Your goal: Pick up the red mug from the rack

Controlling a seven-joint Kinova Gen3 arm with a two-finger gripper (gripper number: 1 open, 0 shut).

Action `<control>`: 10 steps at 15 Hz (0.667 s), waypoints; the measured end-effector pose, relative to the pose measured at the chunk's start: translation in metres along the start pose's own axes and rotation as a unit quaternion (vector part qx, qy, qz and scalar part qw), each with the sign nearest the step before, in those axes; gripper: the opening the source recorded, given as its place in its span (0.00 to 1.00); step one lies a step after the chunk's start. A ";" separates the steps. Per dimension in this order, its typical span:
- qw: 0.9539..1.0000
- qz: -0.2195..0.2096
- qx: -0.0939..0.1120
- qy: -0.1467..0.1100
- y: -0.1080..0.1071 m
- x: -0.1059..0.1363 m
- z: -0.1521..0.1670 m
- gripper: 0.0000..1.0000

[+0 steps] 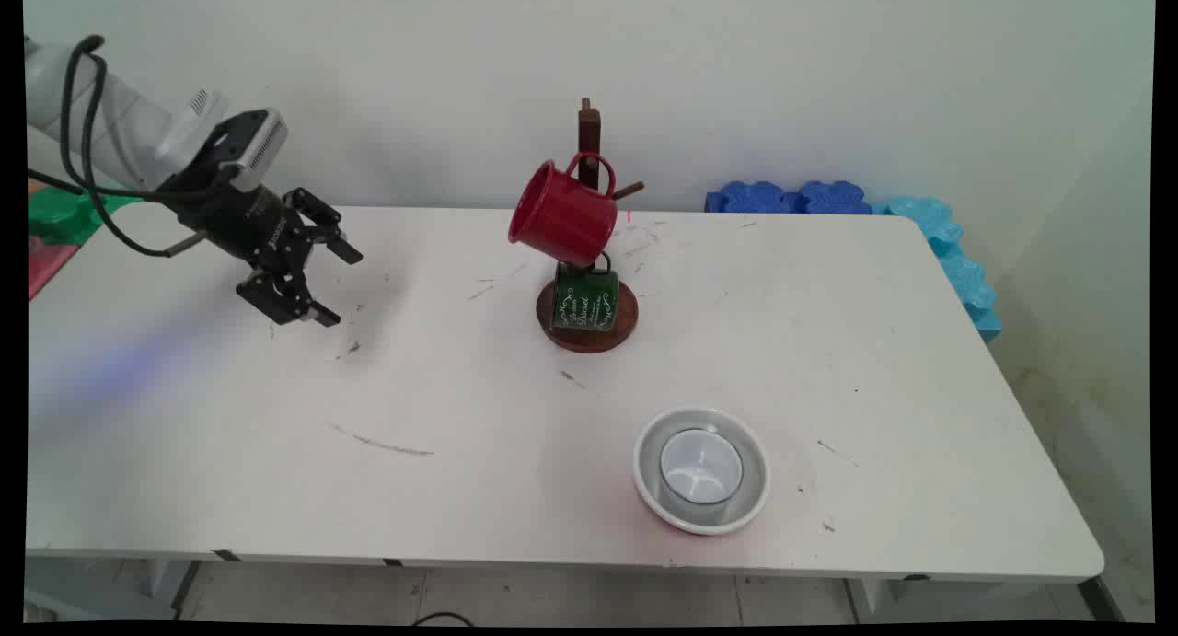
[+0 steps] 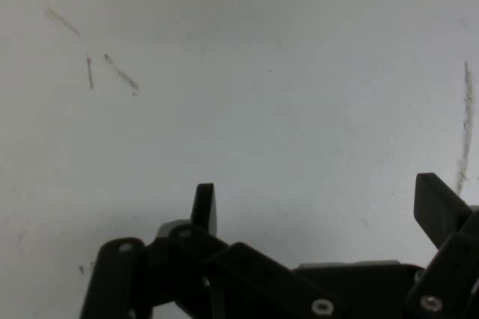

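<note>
The gripper hung over the left part of the counter, its fingers spread wide and holding nothing. In the hand view scuffed counter lay beyond them, with the edge of something dark reddish-brown at the top. It touched nothing; the nearest things were well off to its right.

There stood a wooden rack on a round base, near the counter's far middle. A red mug hung from a peg by its handle, tilted, its mouth turned to the left and slightly up, so its long axis ran roughly left to right and sloped. It looked like enamelled metal: probably light, stiff, smooth and rather slippery, not easily broken though it could chip. The rim or the wall just inside the mouth seemed the likeliest hold, since the handle sat against the post.

Below it a green mug with pale lettering hung or rested just above the base, its axis near upright; whether it touched the base I could not tell. It was probably of the same make, and partly tucked under the red one.

Nearer the front, right of centre, a white bowl stood upright with a clear glass inside it, mouth up. The glass was likely fragile and slick. Blue foam pieces lay at the counter's far right edge.
</note>
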State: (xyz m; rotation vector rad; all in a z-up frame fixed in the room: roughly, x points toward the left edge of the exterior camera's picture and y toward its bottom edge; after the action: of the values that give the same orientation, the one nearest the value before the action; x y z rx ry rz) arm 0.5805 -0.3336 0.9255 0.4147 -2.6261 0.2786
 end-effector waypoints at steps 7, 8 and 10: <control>1.000 -0.010 -0.001 0.022 0.005 0.010 -0.016 1.00; 1.000 -0.015 0.000 0.028 0.006 0.012 -0.019 1.00; 0.999 -0.026 0.000 0.041 0.008 0.019 -0.026 1.00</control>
State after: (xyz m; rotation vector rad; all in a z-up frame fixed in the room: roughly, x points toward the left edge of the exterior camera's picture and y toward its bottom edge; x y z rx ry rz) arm 0.5725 -0.3242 0.9557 0.4602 -2.5319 0.2724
